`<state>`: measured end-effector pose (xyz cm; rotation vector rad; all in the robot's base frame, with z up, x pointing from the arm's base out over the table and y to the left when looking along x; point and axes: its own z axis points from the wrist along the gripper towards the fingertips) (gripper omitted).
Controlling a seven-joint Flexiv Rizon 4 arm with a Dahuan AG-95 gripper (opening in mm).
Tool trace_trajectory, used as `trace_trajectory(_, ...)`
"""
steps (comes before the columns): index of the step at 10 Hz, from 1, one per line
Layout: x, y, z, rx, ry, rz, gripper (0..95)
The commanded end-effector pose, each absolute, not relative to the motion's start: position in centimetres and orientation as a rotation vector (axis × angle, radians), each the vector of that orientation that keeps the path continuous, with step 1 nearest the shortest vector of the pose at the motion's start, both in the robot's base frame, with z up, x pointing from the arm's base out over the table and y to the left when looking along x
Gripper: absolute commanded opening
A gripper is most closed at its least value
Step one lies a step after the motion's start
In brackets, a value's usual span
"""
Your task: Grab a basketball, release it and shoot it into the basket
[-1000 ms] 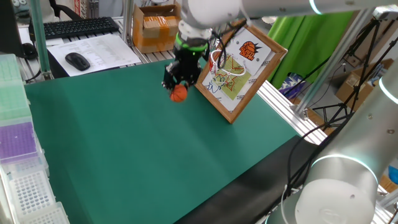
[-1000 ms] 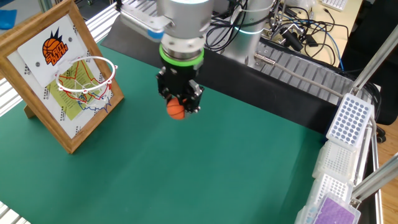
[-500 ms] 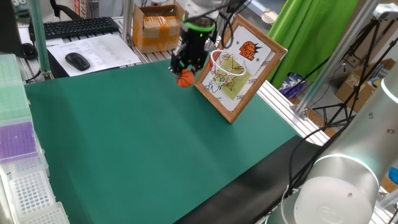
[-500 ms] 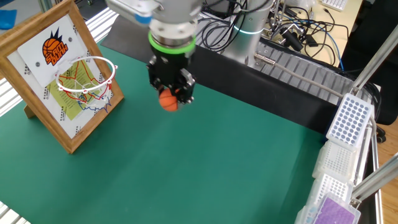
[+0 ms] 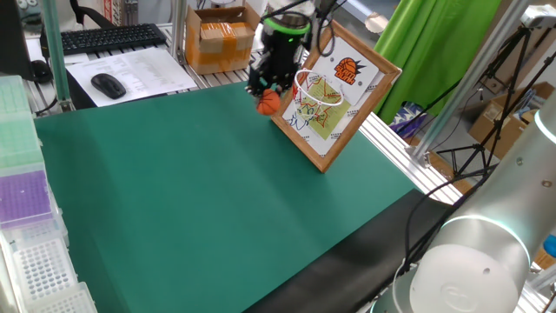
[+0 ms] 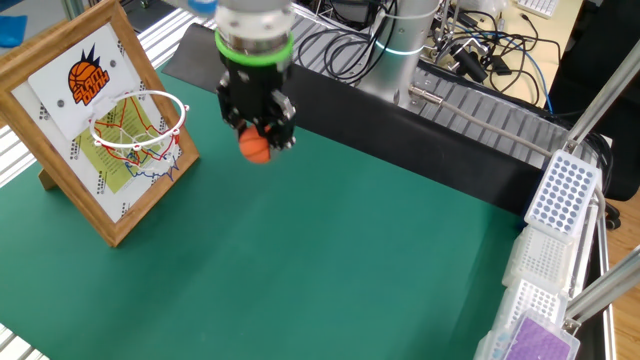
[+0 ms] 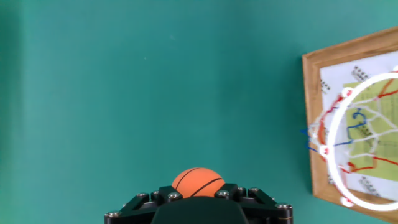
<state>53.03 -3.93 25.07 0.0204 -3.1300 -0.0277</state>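
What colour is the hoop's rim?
White; the basket rim shows best in the hand view.

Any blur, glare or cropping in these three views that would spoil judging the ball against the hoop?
One fixed view: sharp, even light; the basketball reads clearly beside the basket. Other fixed view: sharp too; the gripper casts no clear shadow on the mat. Hand view: crisp, but the hoop is cropped at the right edge, and the gripper body hides the ball's lower part.
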Motion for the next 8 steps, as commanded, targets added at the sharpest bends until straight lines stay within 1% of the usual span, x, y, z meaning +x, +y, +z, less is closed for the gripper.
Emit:
trace_trajectory(1, 53.50, -4.22, 25.26, 0.040, -3.121, -0.030, 0.0)
trace_trajectory(5, 53.62, -4.36, 25.25, 0.059, -3.114, -0.008, 0.0)
trace_trajectory(7, 53.62, -4.36, 25.25, 0.041, -3.109, -0.025, 0.0)
trace_trajectory(8, 53.62, -4.36, 25.25, 0.002, -3.108, -0.061, 0.0)
